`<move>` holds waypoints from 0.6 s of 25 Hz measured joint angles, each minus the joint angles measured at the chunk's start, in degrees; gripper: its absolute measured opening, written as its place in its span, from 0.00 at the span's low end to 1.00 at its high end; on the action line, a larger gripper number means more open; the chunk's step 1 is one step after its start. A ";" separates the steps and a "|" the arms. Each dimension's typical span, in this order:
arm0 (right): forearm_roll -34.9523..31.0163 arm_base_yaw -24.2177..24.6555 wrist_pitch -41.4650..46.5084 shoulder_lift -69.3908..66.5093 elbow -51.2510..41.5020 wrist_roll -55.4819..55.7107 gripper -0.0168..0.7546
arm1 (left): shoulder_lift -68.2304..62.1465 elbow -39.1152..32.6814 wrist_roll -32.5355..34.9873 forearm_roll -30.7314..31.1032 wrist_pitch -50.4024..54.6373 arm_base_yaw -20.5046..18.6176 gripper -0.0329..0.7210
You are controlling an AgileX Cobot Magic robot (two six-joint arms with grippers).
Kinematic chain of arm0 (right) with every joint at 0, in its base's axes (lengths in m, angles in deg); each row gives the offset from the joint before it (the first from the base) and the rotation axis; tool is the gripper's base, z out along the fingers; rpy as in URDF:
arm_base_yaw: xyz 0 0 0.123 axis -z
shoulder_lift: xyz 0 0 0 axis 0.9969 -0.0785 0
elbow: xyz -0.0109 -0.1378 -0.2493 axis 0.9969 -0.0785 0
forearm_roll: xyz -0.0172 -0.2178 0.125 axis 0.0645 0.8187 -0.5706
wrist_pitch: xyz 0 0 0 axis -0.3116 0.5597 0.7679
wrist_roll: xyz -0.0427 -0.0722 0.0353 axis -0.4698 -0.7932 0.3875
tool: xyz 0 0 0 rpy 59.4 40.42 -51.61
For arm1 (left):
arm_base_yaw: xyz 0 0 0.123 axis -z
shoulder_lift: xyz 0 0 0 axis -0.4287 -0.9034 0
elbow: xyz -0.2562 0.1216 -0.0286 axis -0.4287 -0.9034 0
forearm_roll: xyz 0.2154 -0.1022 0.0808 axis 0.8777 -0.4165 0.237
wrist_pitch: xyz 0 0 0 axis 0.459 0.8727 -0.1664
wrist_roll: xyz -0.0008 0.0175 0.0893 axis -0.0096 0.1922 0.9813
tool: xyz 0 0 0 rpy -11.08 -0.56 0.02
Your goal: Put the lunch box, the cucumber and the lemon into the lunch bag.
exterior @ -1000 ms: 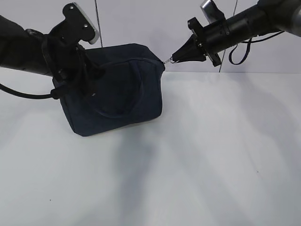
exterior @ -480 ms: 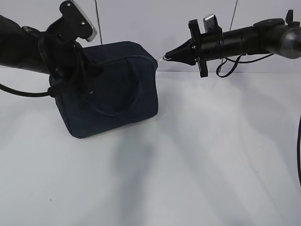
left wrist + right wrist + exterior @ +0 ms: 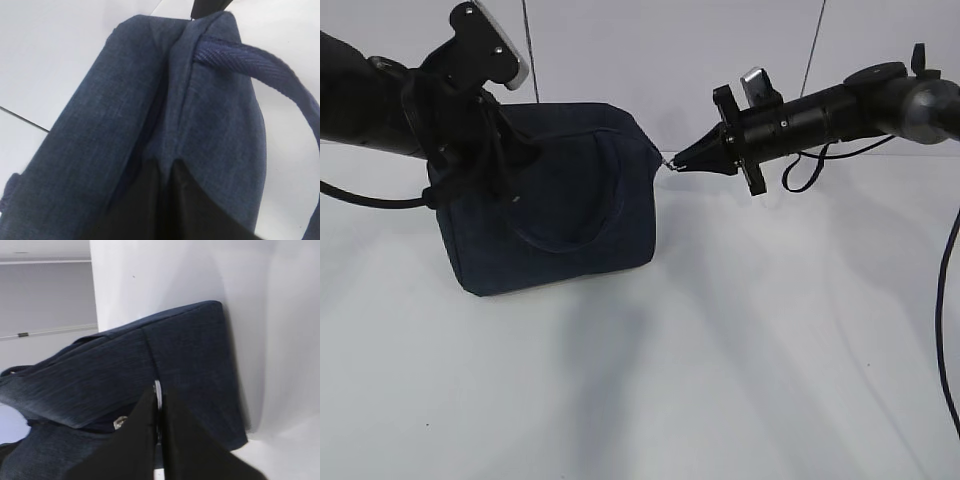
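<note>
The dark navy lunch bag (image 3: 555, 195) stands tilted on the white table, its loop handle (image 3: 570, 190) facing me. My left gripper (image 3: 485, 150) is shut on the bag's left end fabric; the left wrist view shows its fingers (image 3: 150, 200) pinching the cloth (image 3: 150, 100). My right gripper (image 3: 682, 162) is shut on the round metal ring pull (image 3: 669, 164) at the bag's upper right corner; the ring (image 3: 158, 392) sits between the closed fingers in the right wrist view. The lunch box, the cucumber and the lemon are out of view.
The white table (image 3: 720, 350) spreads in front and to the right of the bag. A pale wall with dark vertical seams (image 3: 527, 45) stands behind. A black cable (image 3: 950, 300) hangs at the right edge.
My right gripper has dropped lower and its arm has turned more level, still holding the ring pull. The bag has shifted slightly left and settled flatter.
</note>
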 joint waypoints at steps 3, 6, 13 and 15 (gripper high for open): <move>2.84 0.00 0.21 -0.09 0.13 0.52 0.05 | 0.00 0.00 0.00 0.00 0.33 0.00 0.06; 3.78 -0.21 0.33 -1.15 0.17 0.89 0.05 | 0.00 0.00 0.00 0.00 0.45 0.00 0.06; 11.19 -3.73 -0.24 -2.97 0.37 0.56 0.05 | 0.00 0.00 0.00 0.39 0.55 0.00 0.06; 11.86 -4.30 -0.46 -2.97 0.57 0.34 0.05 | 0.04 0.00 0.00 0.39 0.55 0.00 0.06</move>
